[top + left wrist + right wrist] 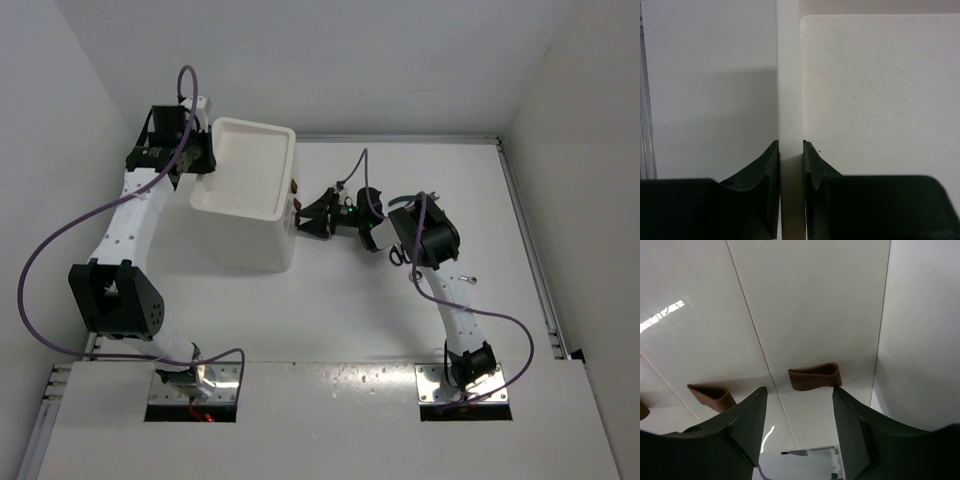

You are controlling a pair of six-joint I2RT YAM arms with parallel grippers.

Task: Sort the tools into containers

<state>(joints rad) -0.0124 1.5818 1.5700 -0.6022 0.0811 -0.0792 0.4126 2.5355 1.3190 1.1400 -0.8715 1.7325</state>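
Observation:
The tall white box point(245, 215) stands left of centre, its top tray point(250, 165) bare. My left gripper point(203, 160) is shut on the tray's left rim, which shows as a white strip point(789, 90) between the fingers of my left gripper point(790, 147). My right gripper point(312, 215) is open at the box's right face. In the right wrist view my right gripper point(800, 392) faces the drawer fronts, with one dark red handle point(815, 376) just beyond the fingertips, untouched. Black-handled scissors point(398, 256) lie partly under the right arm. The pliers are out of view.
A second red handle point(712, 396) shows on the neighbouring drawer. A small silver piece point(467, 280) lies right of the right arm. White walls close in on the left, back and right. A rail point(530, 260) runs along the table's right edge.

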